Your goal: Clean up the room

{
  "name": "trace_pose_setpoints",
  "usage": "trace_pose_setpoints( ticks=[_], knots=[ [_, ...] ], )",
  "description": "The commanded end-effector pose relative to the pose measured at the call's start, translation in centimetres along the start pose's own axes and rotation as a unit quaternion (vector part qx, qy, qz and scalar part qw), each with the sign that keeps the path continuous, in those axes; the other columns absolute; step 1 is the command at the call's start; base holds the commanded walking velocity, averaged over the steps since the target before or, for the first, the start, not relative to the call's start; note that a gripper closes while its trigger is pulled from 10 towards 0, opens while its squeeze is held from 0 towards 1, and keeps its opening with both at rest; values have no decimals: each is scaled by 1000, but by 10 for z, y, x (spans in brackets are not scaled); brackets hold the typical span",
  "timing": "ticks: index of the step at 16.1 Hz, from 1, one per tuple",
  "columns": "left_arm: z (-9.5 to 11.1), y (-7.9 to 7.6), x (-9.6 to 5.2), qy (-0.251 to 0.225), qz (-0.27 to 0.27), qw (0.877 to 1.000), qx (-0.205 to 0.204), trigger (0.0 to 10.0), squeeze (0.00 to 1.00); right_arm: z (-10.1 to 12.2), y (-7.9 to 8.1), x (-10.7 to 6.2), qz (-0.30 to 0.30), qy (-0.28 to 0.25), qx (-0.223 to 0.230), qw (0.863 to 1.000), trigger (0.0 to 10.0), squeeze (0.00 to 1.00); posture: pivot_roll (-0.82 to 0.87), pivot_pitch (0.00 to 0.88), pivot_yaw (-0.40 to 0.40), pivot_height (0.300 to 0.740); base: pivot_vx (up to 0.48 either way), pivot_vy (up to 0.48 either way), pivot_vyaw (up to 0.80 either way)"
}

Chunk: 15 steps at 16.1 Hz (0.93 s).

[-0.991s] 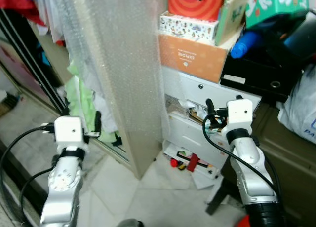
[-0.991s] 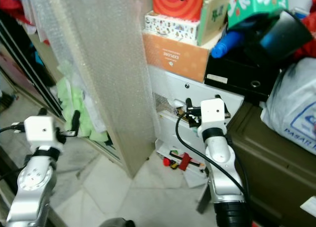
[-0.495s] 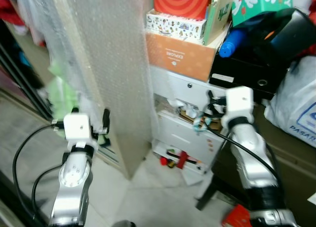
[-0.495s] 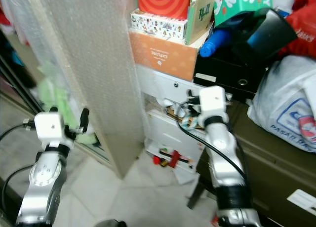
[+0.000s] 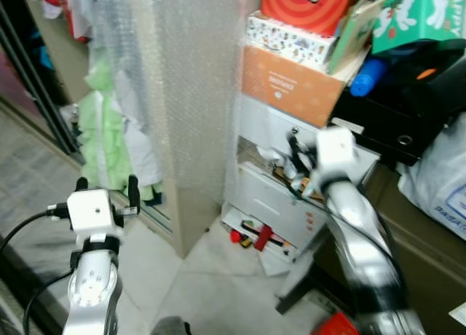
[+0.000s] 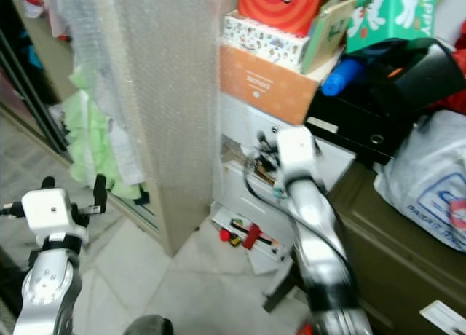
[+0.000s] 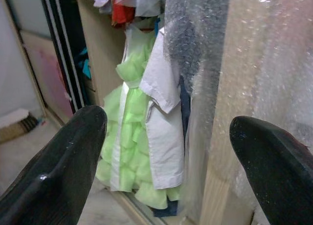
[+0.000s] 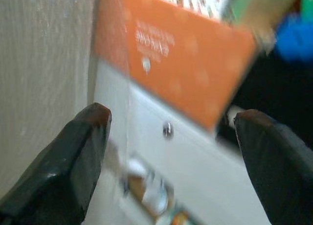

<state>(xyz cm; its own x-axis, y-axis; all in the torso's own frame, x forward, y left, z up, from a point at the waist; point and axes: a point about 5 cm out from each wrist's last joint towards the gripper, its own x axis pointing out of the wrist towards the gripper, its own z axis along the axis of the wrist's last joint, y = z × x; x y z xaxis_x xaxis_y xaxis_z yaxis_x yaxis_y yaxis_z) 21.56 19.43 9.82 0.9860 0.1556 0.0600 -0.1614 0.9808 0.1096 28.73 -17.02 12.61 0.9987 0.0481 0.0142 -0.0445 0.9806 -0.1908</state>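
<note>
The right gripper (image 8: pixel 166 151) is raised in front of a white drawer unit (image 5: pixel 273 196), its two black fingers spread wide with nothing between them; the arm is blurred in the head views. The unit's upper drawer (image 5: pixel 280 164) stands partly open with crumpled bits spilling out, and just ahead of the fingers is an orange cardboard box (image 5: pixel 291 84) resting on top of the unit, with a small patterned box (image 5: pixel 291 42) and a red carton (image 5: pixel 306 4) stacked above it. A blue bottle (image 5: pixel 368 76) and a green box (image 5: pixel 415 14) sit on dark cases to the right, beside a white plastic bag (image 5: pixel 437 189). In the unit's open bottom drawer lies a red toy, and on the pale tiled floor (image 5: pixel 211 291) at the foot of the unit lie loose papers. The left gripper (image 7: pixel 166 137) hangs lower, also spread and empty, pointing toward a light green dress (image 7: pixel 127 122) and a white shirt (image 7: pixel 164 112) hanging beside a tall board wrapped in bubble wrap (image 5: pixel 189 95).
</note>
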Motion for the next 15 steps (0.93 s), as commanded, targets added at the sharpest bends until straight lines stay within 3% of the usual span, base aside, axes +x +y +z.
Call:
trace_pose_setpoints(
  ticks=[1,2,3,5,8,15],
  knots=[
    [4,-3,-5,-3,-25,1000,4,10000,0,-4,-16,-16,-15,15,8,1000,10000,0,40,0,-30,740,0,0,0],
    [3,-2,-7,0,-27,1000,3,10000,0,-6,-17,-21,-16,19,8,1000,10000,0,32,0,-23,740,0,0,0],
    [-3,1,-14,18,-40,999,10,10000,0,-15,-24,-49,-12,33,6,999,10000,0,6,0,2,740,0,0,0],
    [-4,2,-10,23,-53,998,12,10000,0,-21,-27,-64,-22,51,10,998,10000,0,-19,0,29,740,0,0,0],
    [3,-6,4,10,-77,997,6,10000,0,-13,-19,-61,-34,41,22,998,10000,0,-36,0,59,740,0,0,0],
    [3,-4,2,15,-76,997,4,10000,0,-6,-9,-43,-31,37,22,999,10000,0,2,0,33,740,0,0,0]
  ],
)
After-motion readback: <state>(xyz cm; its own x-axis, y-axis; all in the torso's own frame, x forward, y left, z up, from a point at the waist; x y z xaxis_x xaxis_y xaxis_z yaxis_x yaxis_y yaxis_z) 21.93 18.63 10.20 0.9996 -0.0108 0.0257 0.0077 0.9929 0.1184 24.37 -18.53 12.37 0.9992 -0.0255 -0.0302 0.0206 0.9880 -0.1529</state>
